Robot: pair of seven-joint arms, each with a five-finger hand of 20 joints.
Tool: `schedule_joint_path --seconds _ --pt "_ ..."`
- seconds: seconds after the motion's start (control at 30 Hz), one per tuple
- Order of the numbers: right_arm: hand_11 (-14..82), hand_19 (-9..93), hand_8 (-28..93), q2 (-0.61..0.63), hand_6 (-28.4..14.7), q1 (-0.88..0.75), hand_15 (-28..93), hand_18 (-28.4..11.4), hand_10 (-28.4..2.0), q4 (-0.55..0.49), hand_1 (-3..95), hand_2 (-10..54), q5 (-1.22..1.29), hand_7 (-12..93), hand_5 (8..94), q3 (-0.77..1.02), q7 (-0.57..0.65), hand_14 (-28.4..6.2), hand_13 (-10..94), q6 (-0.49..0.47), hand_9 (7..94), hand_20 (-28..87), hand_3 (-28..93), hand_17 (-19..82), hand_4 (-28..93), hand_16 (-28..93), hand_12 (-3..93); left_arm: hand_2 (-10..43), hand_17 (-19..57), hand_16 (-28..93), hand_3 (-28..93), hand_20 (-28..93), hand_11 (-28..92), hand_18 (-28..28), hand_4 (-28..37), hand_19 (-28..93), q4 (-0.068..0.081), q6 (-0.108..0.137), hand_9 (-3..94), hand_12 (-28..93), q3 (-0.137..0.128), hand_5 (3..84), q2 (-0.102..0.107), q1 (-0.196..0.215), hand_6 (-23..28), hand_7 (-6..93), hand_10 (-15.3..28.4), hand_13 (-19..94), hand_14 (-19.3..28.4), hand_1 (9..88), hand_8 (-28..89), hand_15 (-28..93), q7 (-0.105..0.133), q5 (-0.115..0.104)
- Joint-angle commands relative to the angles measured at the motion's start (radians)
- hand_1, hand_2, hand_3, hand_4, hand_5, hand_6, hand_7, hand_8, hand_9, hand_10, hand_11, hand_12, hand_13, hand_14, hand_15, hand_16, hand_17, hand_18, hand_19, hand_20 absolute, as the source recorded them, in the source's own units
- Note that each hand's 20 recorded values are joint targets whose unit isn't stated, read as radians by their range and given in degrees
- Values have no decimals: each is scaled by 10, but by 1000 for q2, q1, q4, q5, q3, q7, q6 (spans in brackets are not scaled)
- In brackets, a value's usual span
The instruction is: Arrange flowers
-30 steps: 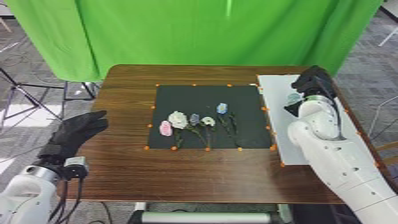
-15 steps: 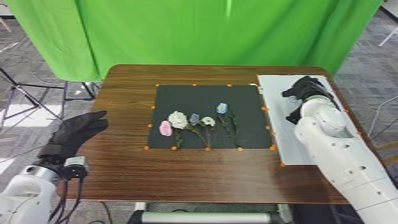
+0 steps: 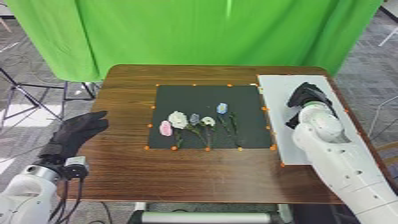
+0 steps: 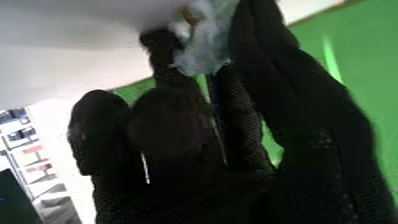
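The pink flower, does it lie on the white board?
No, the pink flower lies on the black mat, just left of the large white flower.

Green curtain (image 3: 222,35) (softly folded), grey floor (image 3: 369,65).

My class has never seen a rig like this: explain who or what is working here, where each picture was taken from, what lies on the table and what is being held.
This is a robot with two white arms and black-gloved hands. The head view looks forward and down from its head; the right wrist view comes from a camera on its right wrist. On the brown table are a black sheet and, to its right, a white panel. Five blooms lie on the black sheet: pink, large white, bluish-purple, small white and blue. Over the panel, the right hand pinches what looks like a pale blue flower.
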Motion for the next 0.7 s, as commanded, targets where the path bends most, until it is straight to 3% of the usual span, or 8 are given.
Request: schedule_joint_path --seconds 0.03,0.37,0.7 --pt "92 932 98 12 1 -58 654 -128 -103 -59 672 -95 1 234 781 -3 -36 -10 886 84 872 544 515 626 -179 273 400 49 4 7 618 135 210 138 -202 117 1 -9 439 119 0 443 -2 6 21 132 140 339 183 283 -77 161 -10 3" --pt "115 932 94 -16 -17 -161 640 -113 -107 -285 683 -95 269 237 809 69 19 -2 902 202 892 529 522 651 -173 285 436 50 4 7 618 135 211 138 -203 117 -10 1 440 118 -15 443 -2 23 22 132 140 339 184 283 -77 160 -2 2" --pt "113 932 103 -163 -25 -240 617 -88 -110 -338 692 -95 497 222 819 82 37 2 912 377 899 481 504 670 -145 308 427 50 4 7 617 135 210 138 -203 117 -14 2 440 118 -21 443 3 27 22 132 140 339 183 283 -77 161 -3 4"
